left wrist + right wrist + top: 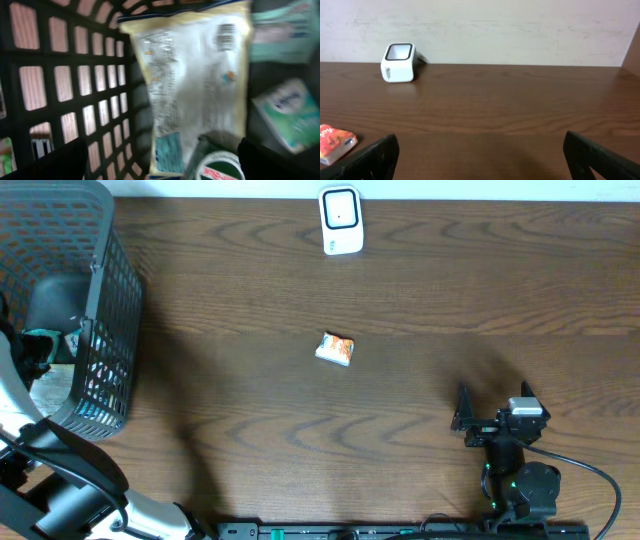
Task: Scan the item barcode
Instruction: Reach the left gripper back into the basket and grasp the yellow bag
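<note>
Two grippers were inspected. The left gripper was down inside the black mesh basket at the table's left end, its jaws spread wide with nothing between them; its dark fingers showed at the lower corners of the wrist view. Directly below it lay a white and yellow bag with a barcode visible near its upper right corner. A round green and white lid overlapped the bag's lower edge, and green and white boxes lay just beside it. That view was blurred and little print could be read. The right gripper stood over the table on the right side, jaws fully apart and empty. The white scanner stood at the far edge. A small orange and white packet lay on the wood in front of the scanner, well apart from both grippers.
</note>
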Motion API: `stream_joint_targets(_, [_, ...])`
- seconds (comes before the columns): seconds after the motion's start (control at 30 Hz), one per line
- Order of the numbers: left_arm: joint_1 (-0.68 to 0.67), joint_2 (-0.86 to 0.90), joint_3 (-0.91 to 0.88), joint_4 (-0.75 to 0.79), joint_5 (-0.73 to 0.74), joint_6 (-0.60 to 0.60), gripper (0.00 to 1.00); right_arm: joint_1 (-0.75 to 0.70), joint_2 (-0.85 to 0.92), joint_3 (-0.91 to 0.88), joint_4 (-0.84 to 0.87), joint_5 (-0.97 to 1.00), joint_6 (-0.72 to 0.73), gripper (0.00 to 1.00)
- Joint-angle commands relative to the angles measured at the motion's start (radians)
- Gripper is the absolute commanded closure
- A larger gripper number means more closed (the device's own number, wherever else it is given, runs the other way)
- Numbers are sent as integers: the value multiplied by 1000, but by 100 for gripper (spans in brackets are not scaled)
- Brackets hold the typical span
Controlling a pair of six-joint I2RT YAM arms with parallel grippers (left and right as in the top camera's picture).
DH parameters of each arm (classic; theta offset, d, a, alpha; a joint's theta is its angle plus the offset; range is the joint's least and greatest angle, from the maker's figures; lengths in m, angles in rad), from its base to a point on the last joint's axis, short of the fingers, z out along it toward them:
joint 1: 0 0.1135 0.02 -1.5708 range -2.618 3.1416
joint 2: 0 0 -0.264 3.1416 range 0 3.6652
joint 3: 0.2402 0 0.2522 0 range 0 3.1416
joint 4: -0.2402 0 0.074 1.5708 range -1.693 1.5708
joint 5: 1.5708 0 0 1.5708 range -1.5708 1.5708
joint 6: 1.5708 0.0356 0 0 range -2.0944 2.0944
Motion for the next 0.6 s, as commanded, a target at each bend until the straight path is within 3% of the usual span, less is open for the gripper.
stream_joint_targets(0.0, [24,14,-52,24,-22,-56,5,3,-6,-1,-4,1,-11,1])
stream_joint_targets(0.4, [26,14,-250,256,-21,-50,6,3,-6,-1,-4,1,-11,1])
stream_joint_targets(0.57, [26,14,-330,426,44,81,6,3,-6,-1,-4,1,-11,1])
